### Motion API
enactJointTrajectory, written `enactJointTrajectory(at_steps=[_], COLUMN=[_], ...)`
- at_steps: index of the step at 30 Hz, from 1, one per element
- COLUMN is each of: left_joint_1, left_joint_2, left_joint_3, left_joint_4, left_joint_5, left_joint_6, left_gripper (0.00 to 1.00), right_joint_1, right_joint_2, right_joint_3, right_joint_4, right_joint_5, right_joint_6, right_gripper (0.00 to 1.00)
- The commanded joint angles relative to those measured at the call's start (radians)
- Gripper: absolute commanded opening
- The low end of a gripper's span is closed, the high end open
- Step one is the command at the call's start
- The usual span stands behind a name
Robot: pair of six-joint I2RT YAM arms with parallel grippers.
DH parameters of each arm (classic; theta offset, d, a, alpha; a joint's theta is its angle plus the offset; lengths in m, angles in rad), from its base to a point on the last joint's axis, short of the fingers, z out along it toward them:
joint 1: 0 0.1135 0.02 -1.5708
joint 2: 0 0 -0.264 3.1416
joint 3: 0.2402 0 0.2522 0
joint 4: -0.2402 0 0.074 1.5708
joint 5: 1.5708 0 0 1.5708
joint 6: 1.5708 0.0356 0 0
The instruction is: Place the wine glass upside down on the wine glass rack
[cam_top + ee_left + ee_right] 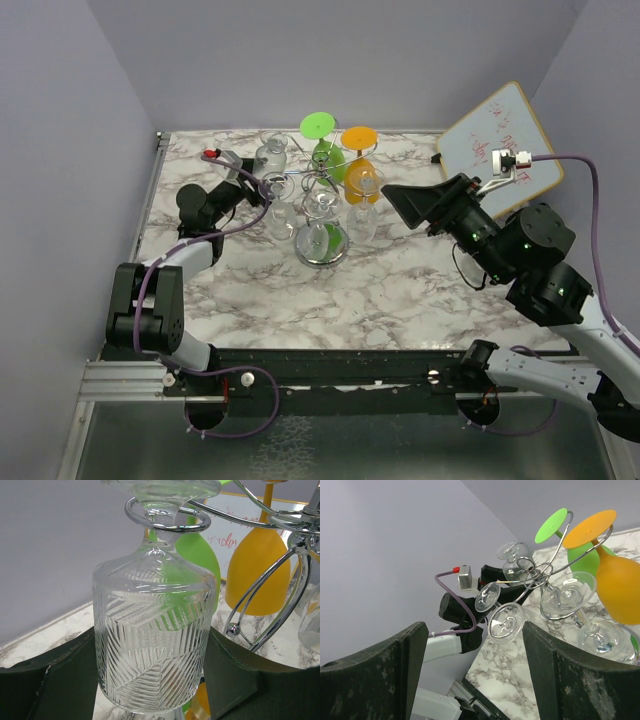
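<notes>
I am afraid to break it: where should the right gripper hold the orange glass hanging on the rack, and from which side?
Probably best to take the orange glass across its bowl, coming level from the robot's right, where the open right gripper faces it. The bowl hangs free below the rack arm; the stem sits in the wire and the foot rests on top.

Whiteboard (487, 140): red handwriting in a few short lines; the strokes are too small and blurred in the top view to make out a word.
Whiteboard, left wrist view (227, 540): a scrap of the same red scrawl shows behind the wine glass rack (167, 529); it is not legible.
Readable text: none in any view.
</notes>
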Motion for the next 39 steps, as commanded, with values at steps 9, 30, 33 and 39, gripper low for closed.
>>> enactJointTrajectory(at_steps=[9,30,33,39], left_joint_1=[0.007,0.003,0.003,0.004], left_joint_2=[-0.072,-0.153,-0.156,-0.150], left_joint_3=[-0.057,-0.175,-0.165,-0.158], left_joint_4=[0.102,0.021,0.006,-0.012], left_joint_5=[0.007,-0.124,-0.116,-0.127], left_joint_6=[0.063,0.060,0.063,0.059], left_gripper=[0.23,0.78,0.80,0.82], right_joint_1=[0.004,0.003,0.003,0.004], right_joint_2=[0.003,-0.014,-0.023,-0.035], right_joint_3=[-0.001,-0.026,-0.029,-0.026], right_joint_4=[0.016,0.037,0.036,0.027], right_joint_5=[0.034,0.031,0.033,0.041], right_joint_6=[0.011,0.014,0.014,0.008], right_gripper=[0.81,0.81,0.81,0.81])
